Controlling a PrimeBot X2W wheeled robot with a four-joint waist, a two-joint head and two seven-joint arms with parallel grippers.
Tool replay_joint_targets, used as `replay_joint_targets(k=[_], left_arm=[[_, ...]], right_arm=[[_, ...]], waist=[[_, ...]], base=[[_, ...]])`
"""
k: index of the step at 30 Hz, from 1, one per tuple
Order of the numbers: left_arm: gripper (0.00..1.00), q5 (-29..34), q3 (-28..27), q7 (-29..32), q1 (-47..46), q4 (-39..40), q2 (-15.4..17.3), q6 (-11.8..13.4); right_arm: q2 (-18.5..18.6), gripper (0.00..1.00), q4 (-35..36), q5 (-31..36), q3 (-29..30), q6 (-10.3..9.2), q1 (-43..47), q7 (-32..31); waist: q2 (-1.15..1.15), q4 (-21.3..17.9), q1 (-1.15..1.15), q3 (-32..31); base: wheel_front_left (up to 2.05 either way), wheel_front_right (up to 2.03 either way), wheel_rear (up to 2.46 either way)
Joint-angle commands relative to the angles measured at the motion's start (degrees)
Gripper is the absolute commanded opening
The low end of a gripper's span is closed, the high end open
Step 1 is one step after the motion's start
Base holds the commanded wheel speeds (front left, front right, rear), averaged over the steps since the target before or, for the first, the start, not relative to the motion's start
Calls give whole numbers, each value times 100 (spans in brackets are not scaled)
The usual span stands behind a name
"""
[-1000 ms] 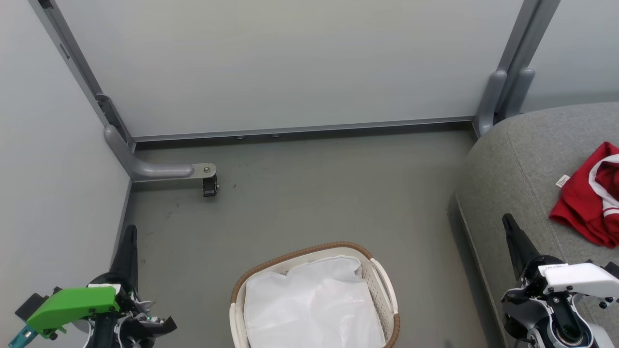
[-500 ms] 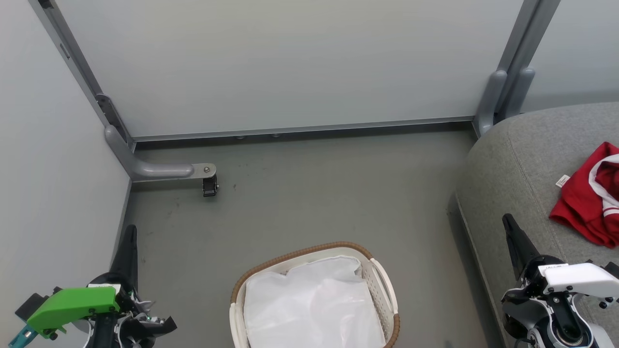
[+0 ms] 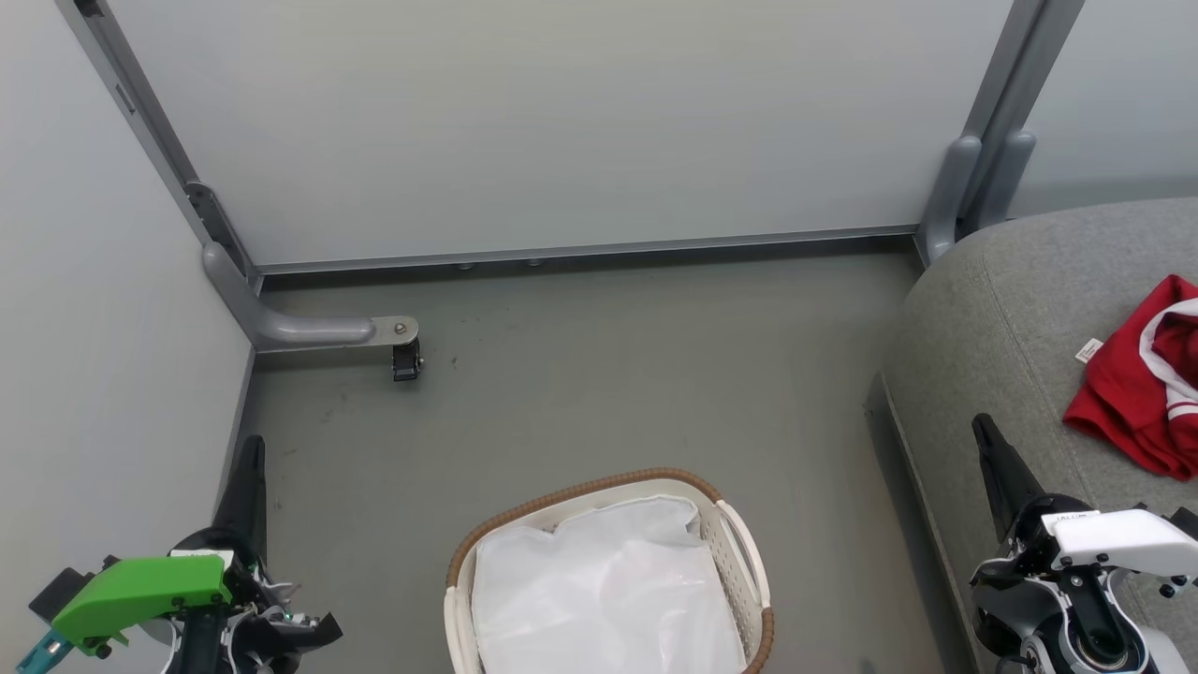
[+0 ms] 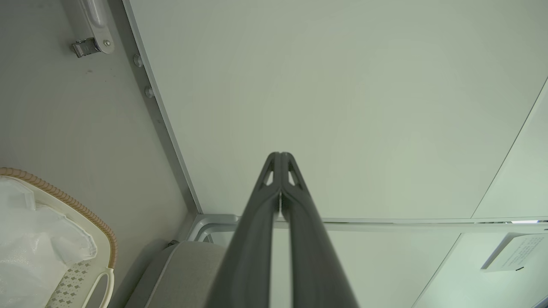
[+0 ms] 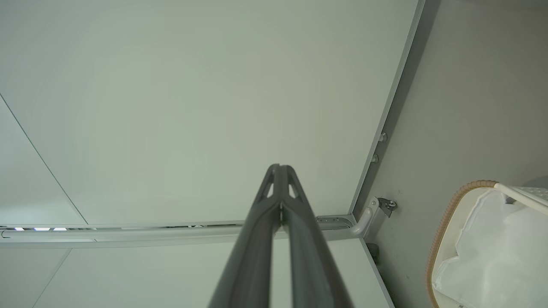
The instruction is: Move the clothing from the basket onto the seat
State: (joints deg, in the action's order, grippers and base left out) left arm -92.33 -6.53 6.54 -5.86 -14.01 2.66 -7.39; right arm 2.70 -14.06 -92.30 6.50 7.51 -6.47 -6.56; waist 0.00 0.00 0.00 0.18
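Red clothing with white trim and a small white tag lies crumpled on the grey seat at the right edge of the head view. The cream basket with a brown woven rim stands on the floor at bottom centre, holding a plain white lining sheet. My left gripper is at the lower left, shut and empty, near the left wall. My right gripper is at the lower right over the seat's front edge, shut and empty. Both wrist views show their fingers pressed together, left gripper, right gripper.
Grey partition panels close off the back and left. A metal foot with a small caster juts onto the floor at the back left. A grey post stands by the seat's far corner. Floor lies between basket and panels.
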Motion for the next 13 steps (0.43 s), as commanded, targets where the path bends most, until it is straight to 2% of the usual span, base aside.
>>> replay_joint_targets(k=[1, 13], left_arm=[[0, -17, -10, 18, -71, 9, 40, -18], [0, -17, -10, 18, -71, 9, 40, -18]], right_arm=[[34, 0, 22, -22, 12, -4, 50, -15], [34, 0, 22, -22, 12, -4, 50, -15]], waist=[[0, 0, 0, 0], [0, 0, 0, 0]], base=[[0, 0, 0], [0, 0, 0]])
